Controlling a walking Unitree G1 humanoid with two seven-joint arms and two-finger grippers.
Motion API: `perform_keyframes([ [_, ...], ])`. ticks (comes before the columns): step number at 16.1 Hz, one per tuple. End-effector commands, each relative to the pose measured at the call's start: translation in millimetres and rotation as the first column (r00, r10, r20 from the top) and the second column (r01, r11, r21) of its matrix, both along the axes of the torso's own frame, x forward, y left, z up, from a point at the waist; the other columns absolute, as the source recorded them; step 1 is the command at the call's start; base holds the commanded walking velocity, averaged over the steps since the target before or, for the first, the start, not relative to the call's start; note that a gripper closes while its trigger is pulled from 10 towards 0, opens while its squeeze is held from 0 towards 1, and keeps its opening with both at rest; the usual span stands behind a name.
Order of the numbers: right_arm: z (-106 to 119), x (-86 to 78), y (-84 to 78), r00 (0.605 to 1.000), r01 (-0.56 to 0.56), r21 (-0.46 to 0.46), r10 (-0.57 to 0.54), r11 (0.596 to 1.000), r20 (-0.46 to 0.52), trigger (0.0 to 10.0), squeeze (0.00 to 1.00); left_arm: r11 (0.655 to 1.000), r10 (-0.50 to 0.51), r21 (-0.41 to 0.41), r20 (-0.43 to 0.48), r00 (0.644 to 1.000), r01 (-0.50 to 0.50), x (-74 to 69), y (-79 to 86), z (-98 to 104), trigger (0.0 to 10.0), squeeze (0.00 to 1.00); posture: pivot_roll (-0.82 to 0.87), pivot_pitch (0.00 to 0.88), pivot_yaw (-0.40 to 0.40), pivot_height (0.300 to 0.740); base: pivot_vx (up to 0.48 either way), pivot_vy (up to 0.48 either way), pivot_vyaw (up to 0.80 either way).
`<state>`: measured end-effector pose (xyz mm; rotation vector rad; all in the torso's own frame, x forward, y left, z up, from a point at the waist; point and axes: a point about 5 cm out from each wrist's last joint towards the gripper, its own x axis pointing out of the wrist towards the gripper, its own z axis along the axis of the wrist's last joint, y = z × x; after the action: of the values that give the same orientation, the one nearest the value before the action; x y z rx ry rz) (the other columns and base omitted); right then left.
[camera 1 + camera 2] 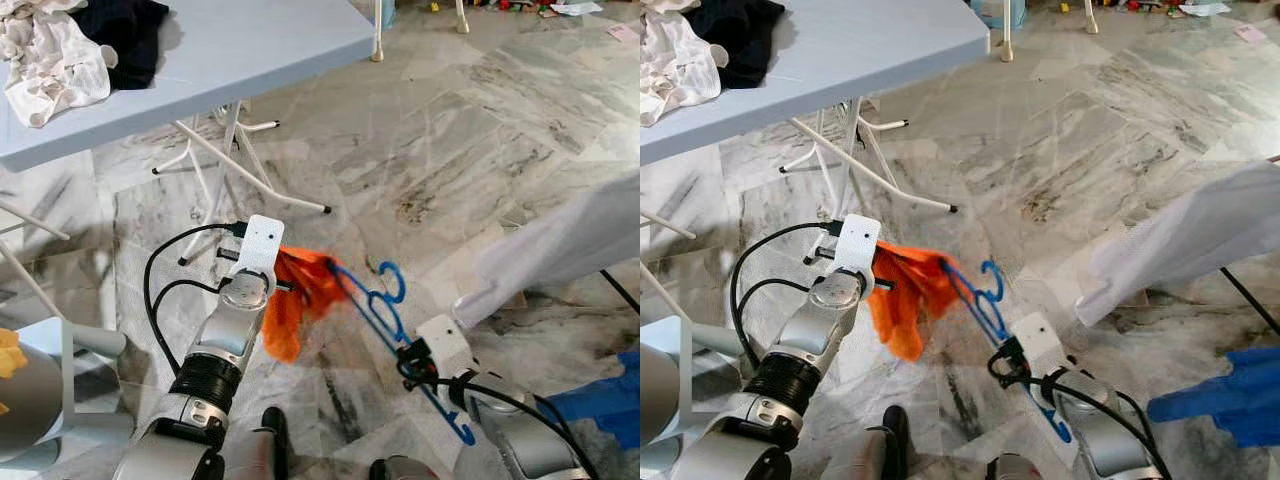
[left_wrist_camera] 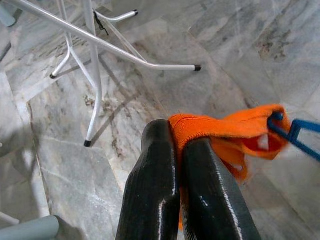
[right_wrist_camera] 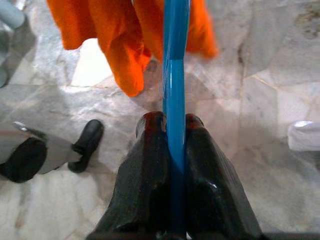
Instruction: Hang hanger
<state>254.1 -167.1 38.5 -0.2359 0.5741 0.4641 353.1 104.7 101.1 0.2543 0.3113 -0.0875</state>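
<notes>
The left gripper [image 2: 177, 150] has its two long black fingers [image 2: 152, 185] pressed together on a folded edge of the bright orange cloth garment [image 1: 300, 295], pinching it tightly. Beyond these fingers, the cloth stretches across to the end of the thin blue plastic hanger [image 1: 385, 310], which is threaded into it, and the rest of the garment droops below over the grey marble floor [image 1: 480, 130]. Farther past the fingertips stand the white metal legs [image 2: 92, 60] of a pale blue folding table [image 1: 250, 50] that carries a white crumpled cloth [image 1: 50, 60] and a black garment [image 1: 125, 35]. The right gripper [image 3: 173, 132] is clamped on the hanger's blue bar, one finger [image 3: 147, 170] on each side, with the orange garment hanging just ahead of the fingertips. Beside the right arm lies a white fabric sheet [image 1: 570, 245], and near it a blue cloth [image 1: 605, 400].
</notes>
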Motion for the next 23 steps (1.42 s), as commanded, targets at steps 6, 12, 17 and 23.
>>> perform_keyframes([
  [6, -2.3, -0.8, 14.1, 0.998, -0.059, 0.064, 0.060, 0.996, -0.010, 10.0, 0.00, 0.995, -0.104, 0.008, 0.004, 0.995, 0.104, -5.8, -16.6, -6.0, 10.0, 0.00, -0.09, 0.256, 0.074, 0.740, 0.000, 0.000, 0.00],
  [12, -5.6, -17.3, 22.7, 0.983, -0.167, 0.124, 0.175, 0.978, -0.061, 10.0, 0.00, 0.992, -0.123, 0.002, -0.003, 0.992, 0.123, -7.0, -19.8, -7.7, 10.0, 0.00, -0.10, 0.262, 0.072, 0.740, 0.000, 0.000, 0.00],
  [17, -13.4, -19.4, 17.2, 0.980, -0.172, 0.052, 0.177, 0.984, -0.089, 10.0, 0.00, 0.959, -0.252, -0.134, 0.017, 0.968, 0.252, -8.1, -13.3, -6.4, 10.0, 0.00, -0.09, 0.263, 0.077, 0.740, 0.000, 0.000, 0.00],
  [23, -30.4, -25.0, -10.3, 0.978, -0.184, -0.215, 0.158, 0.959, -0.135, 10.0, 0.00, 0.907, -0.391, -0.135, 0.079, 0.917, 0.399, -10.2, -12.4, -0.3, 10.0, 0.00, -0.10, 0.262, 0.082, 0.740, 0.000, 0.000, 0.00],
])
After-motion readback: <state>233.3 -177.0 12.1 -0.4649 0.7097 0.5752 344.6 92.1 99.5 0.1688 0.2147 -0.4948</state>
